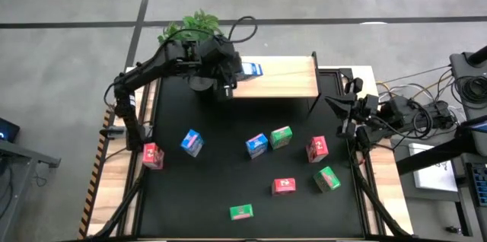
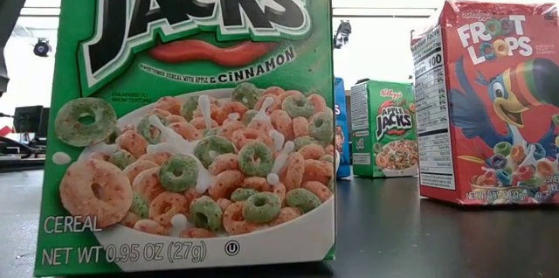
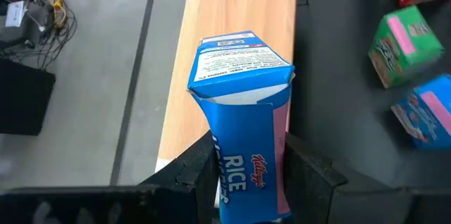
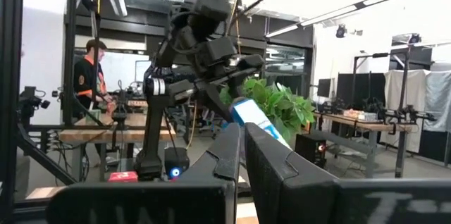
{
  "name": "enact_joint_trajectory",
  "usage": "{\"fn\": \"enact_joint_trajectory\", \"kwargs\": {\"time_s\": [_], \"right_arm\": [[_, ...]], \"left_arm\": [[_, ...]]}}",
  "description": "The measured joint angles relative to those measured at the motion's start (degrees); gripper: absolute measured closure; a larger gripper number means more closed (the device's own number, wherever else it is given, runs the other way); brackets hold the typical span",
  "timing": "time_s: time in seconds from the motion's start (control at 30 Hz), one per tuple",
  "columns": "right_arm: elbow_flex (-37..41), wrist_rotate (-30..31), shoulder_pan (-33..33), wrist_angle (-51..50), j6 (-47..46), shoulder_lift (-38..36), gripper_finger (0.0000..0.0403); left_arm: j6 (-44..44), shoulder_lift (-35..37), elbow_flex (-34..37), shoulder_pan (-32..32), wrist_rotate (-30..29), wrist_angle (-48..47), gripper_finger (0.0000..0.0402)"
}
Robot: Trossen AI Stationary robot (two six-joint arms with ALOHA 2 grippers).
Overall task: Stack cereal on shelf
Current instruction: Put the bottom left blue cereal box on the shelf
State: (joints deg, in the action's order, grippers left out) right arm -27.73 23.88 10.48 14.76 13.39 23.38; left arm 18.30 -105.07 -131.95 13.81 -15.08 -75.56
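My left gripper (image 3: 246, 168) is shut on a blue cereal box (image 3: 243, 111) over the left end of the light wooden shelf (image 1: 285, 78), next to the potted plant (image 1: 194, 25). The right wrist view shows that box (image 4: 255, 120) tilted below the left arm. Eight other boxes lie or stand on the black mat: two blue (image 1: 192, 142) (image 1: 256, 145), three green (image 1: 281, 136) (image 1: 326, 179) (image 1: 241, 211), three red (image 1: 152, 154) (image 1: 316, 148) (image 1: 284, 186). My right gripper (image 1: 338, 109) waits shut at the table's right edge, touching nothing. My left gripper pinches the blue box between its two fingers (image 3: 194, 171), one on each broad face of its end nearest the wrist (image 3: 243, 182). The box points away from the fingers, its far end (image 3: 239, 65) over the shelf plank. Whether it touches the plank, I cannot tell.
The shelf top to the right of the held box is bare wood (image 3: 232, 13). The plant stands close on the left arm's far side. In the low view a green box (image 2: 188, 112) fills the near edge, with a red one (image 2: 493, 103) to its right.
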Motion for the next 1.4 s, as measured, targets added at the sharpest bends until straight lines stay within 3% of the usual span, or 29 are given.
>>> {"fn": "enact_joint_trajectory", "kwargs": {"time_s": [0.27, 0.57, 0.7, 0.93, 1.4], "right_arm": [[0.0, 0.0, 0.0, 0.0, -2.0, 0.0, 0.0390], [0.0, 0.0, 0.0, 0.0, -2.5, 0.0, 0.0390], [0.0, 0.0, 0.0, 0.0, -2.4, -0.1, 0.0390], [0.0, 0.0, 0.0, -1.3, -3.1, -0.1, 0.0390], [0.1, 0.0, 0.0, -1.3, -3.0, 0.0, 0.0390]], "left_arm": [[-1.5, -5.2, -0.1, 5.4, 6.9, -1.7, 0.0285], [-6.1, -5.9, 2.0, 8.9, 8.1, -1.1, 0.0280], [-6.8, -5.9, 2.3, 9.6, 11.4, -0.1, 0.0262], [-6.8, -5.9, 2.3, 9.8, 11.4, 0.7, 0.0234], [-6.6, -7.3, 2.5, 9.9, 11.2, 3.0, 0.0233]]}}
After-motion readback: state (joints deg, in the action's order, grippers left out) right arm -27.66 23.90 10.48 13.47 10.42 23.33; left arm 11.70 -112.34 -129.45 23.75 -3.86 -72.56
